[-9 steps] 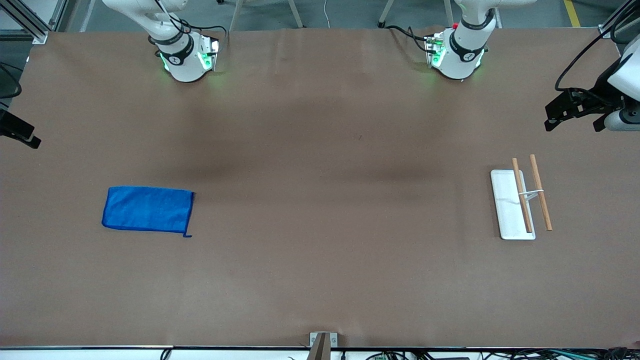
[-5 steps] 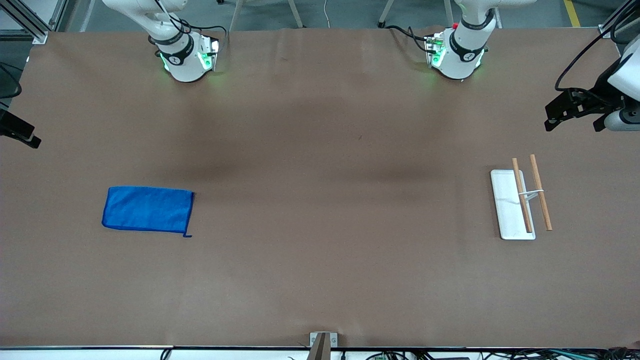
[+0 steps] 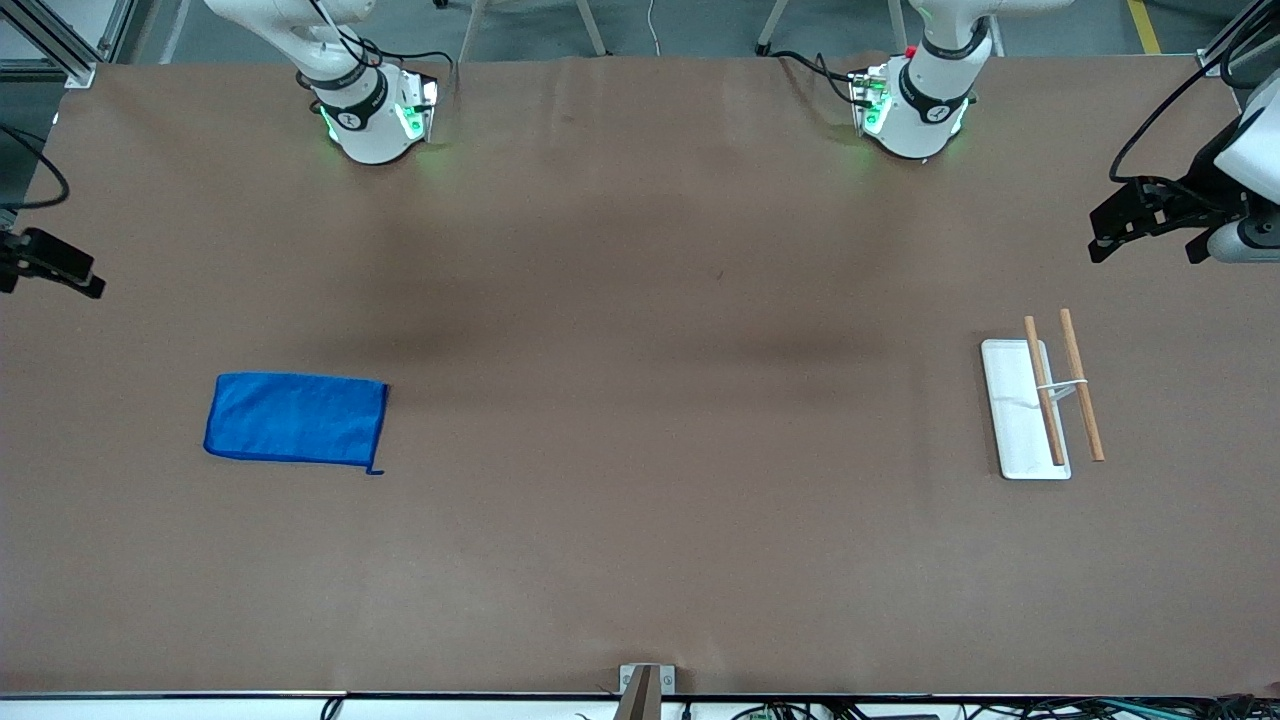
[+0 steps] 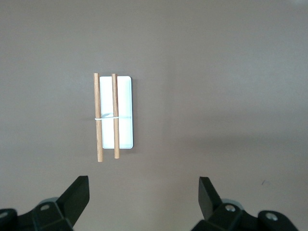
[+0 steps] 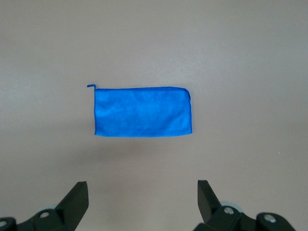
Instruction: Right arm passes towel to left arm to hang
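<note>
Towel [image 3: 296, 419] lies flat and folded on the brown table [image 3: 640, 560] toward the right arm's end, bright blue, its small loop [image 3: 374, 471] at the corner nearest the front camera; nothing touches it. Toward the left arm's end, well apart from the towel, sits a white tray [image 3: 1017, 410] with two wooden rods [image 3: 1043, 391] laid along it, one over the tray and one just off its edge. Right gripper [image 5: 142, 197] hangs above the towel, its fingers spread wide and empty. Left gripper [image 4: 143, 195] hangs above the tray, fingers likewise spread wide with nothing between them. Farthest off, both arm bases stand along the table's edge.
</note>
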`<action>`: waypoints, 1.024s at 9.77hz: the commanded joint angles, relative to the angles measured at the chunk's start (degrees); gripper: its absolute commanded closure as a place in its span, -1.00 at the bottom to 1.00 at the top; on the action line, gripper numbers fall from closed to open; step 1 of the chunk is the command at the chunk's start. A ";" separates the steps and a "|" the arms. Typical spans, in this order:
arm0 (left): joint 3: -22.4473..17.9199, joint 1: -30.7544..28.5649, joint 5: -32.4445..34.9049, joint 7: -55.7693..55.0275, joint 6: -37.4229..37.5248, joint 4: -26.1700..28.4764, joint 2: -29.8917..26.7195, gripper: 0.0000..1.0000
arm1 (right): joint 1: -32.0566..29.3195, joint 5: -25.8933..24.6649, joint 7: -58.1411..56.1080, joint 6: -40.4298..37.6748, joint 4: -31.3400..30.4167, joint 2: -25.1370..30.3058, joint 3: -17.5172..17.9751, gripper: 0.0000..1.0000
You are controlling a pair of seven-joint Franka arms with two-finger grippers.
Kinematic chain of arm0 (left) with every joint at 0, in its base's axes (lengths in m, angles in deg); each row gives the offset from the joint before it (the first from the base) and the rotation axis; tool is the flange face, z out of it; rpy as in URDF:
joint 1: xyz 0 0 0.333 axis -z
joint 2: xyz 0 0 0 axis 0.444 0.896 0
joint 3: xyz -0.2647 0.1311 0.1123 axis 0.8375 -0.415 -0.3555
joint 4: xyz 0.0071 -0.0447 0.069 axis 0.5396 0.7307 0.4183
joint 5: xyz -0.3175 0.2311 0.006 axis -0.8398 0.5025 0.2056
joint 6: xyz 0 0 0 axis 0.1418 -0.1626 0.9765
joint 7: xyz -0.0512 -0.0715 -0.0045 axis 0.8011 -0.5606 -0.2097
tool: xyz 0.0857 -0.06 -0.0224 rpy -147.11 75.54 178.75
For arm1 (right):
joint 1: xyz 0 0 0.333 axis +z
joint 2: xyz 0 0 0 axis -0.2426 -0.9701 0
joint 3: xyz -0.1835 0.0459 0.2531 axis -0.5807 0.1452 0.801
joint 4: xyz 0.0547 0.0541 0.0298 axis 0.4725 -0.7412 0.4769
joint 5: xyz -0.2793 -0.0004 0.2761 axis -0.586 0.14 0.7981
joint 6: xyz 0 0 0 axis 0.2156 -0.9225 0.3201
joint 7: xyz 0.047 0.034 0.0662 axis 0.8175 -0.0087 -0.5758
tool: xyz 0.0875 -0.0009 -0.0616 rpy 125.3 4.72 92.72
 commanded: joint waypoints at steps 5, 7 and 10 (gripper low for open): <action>0.23 -0.10 0.40 -0.89 0.19 1.56 0.19 -1.00 | -1.57 -0.11 -10.80 34.22 -22.44 -13.47 0.59 -1.00; 0.23 -0.01 0.40 -0.89 0.19 1.56 0.19 -1.00 | -1.75 -0.02 -10.90 50.82 -27.97 -21.03 0.59 -1.00; 0.23 -0.01 0.40 -1.15 0.19 1.56 0.28 -1.00 | -1.75 0.41 -10.37 62.65 -29.67 -27.56 0.67 -1.00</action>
